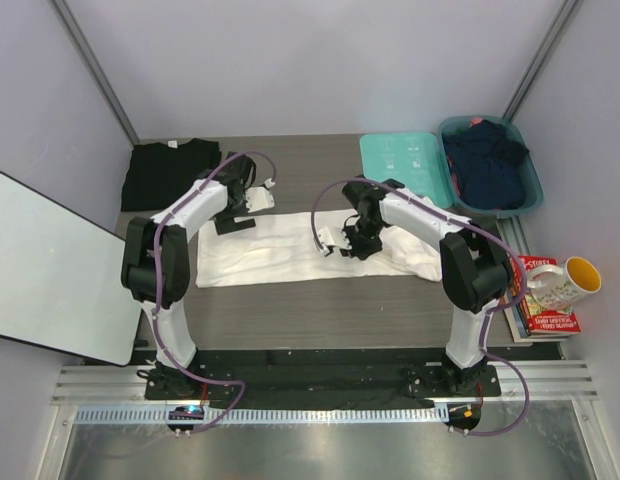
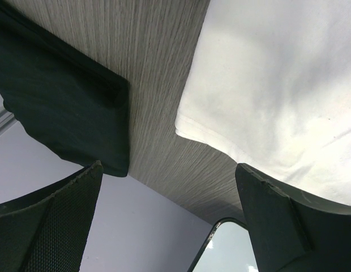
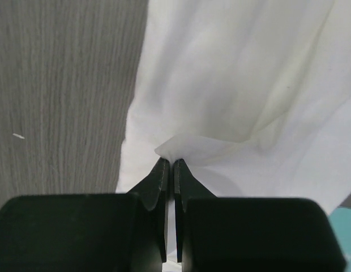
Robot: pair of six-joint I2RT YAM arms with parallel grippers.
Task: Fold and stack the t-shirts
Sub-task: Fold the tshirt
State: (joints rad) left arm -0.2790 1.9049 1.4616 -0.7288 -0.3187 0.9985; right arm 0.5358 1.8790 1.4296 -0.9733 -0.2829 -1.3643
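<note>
The white t-shirt (image 1: 290,250) lies in a long strip across the middle of the table, its right end rumpled. It also shows in the left wrist view (image 2: 277,85) and the right wrist view (image 3: 249,85). The black t-shirt (image 1: 170,172) lies folded at the back left and shows in the left wrist view (image 2: 62,96). My left gripper (image 1: 230,223) is open and empty above the white shirt's back left corner, with bare table between its fingers (image 2: 289,226). My right gripper (image 1: 352,248) is shut on a small pinch of the white shirt's cloth (image 3: 170,148) near the shirt's middle right.
A flat teal board (image 1: 405,165) lies at the back right beside a teal basket (image 1: 528,190) holding dark clothes. A mug (image 1: 565,282) stands on books (image 1: 545,312) at the right edge. A large white panel (image 1: 50,265) sits off the table's left side.
</note>
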